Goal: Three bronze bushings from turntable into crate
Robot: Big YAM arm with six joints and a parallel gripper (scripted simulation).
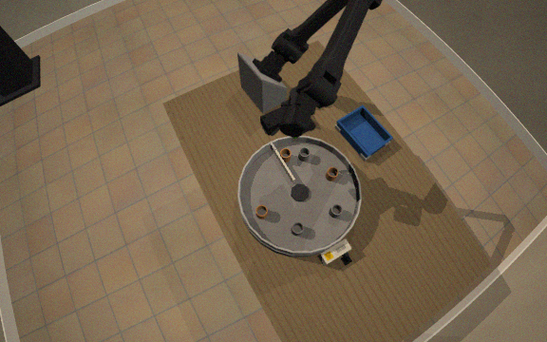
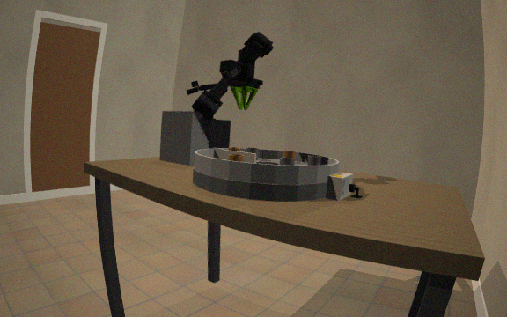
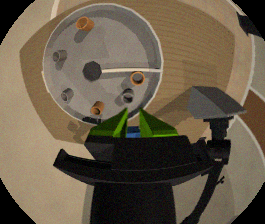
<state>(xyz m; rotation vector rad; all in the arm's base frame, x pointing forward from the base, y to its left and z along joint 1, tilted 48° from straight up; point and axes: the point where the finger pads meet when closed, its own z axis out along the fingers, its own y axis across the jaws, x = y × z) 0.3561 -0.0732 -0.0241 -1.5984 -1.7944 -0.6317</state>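
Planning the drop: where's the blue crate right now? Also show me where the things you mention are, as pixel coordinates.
In the top view, the blue crate (image 1: 365, 134) (image 3: 133, 132) sits on the table, right of the turntable's (image 1: 360, 192) (image 3: 161, 60) upper edge, near its rim but apart.
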